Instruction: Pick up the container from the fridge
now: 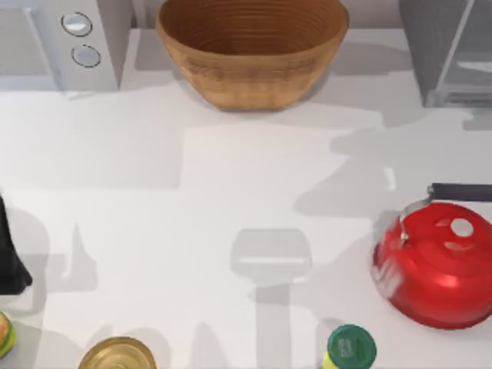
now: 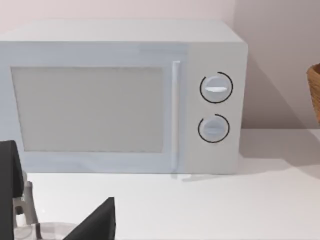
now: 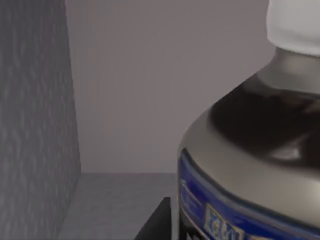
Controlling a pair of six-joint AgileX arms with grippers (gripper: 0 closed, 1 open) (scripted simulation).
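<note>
Looming close before the right gripper, the container [image 3: 250, 150] stands inside the fridge [image 3: 35, 125] — finger state unclear.

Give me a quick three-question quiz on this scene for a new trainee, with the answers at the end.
1. Multiple choice: what stands on the right side of the table, nearer the camera than the fridge?
A. a red kettle
B. a blue mug
C. a black pan

2. True or false: in the right wrist view, the container has a white cap.

3. Fill in the missing word: the white appliance in the left wrist view has ___ round knobs.

Key: 1 A; 2 true; 3 two.
</note>
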